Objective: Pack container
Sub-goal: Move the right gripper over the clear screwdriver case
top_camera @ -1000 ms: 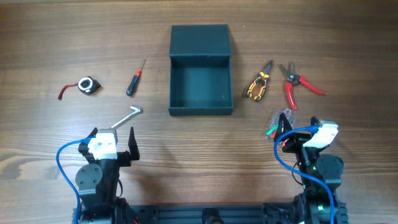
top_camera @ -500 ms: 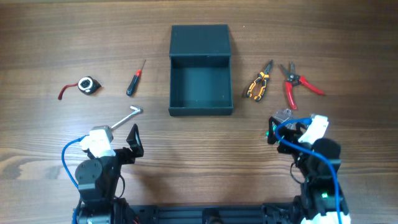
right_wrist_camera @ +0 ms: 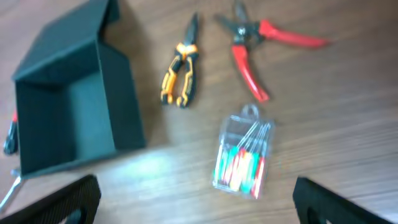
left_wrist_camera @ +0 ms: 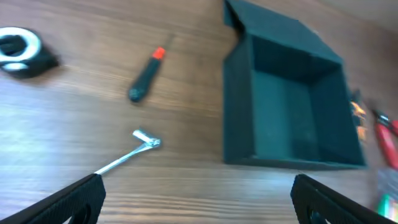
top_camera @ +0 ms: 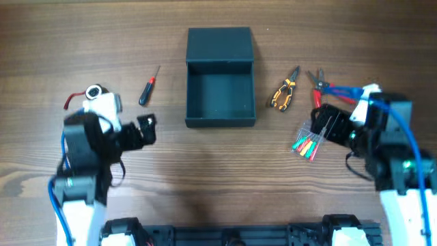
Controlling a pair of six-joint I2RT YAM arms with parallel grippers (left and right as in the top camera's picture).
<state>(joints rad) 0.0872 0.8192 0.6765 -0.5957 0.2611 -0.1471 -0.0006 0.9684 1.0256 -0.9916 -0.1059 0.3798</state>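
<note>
Two tools, both spread fully wide and both empty. The left tool (left_wrist_camera: pixel 196 186) hangs above the table (top_camera: pixel 218 171) with the wrench (left_wrist_camera: pixel 134 152) lying just ahead between its fingers. I judge the wide jaws and that aim to be a set-up for a first pick. Beyond the wrench lie the screwdriver (top_camera: pixel 148 87) and, further left, the tape (top_camera: pixel 92 91).

The right tool (right_wrist_camera: pixel 196 193) is poised the same way over the packet (right_wrist_camera: pixel 242 155) of small coloured drivers. The pliers (top_camera: pixel 284 92) and the red cutters (top_camera: pixel 318 87) lie beyond it.

The container (top_camera: pixel 220 92) sits mid-table between the two groups and apart from every item. Its lid (top_camera: pixel 220 42) is thrown back flat on the far side and its inside is bare. That layout looks deliberate: the mouth faces up, the lid is out of the arms' path, and each arm has its own share of items within reach on its own side. Nothing is packed yet.

From overhead, the left arm covers the wrench entirely and part of the tape. The right arm hides part of the cutters' handles and one edge of the packet.

Both wrist views are blurred and cut the fingers off at the bottom edge, so the fingertips' height above the table cannot be told. The packet's contents read only as red, green and yellow streaks.
</note>
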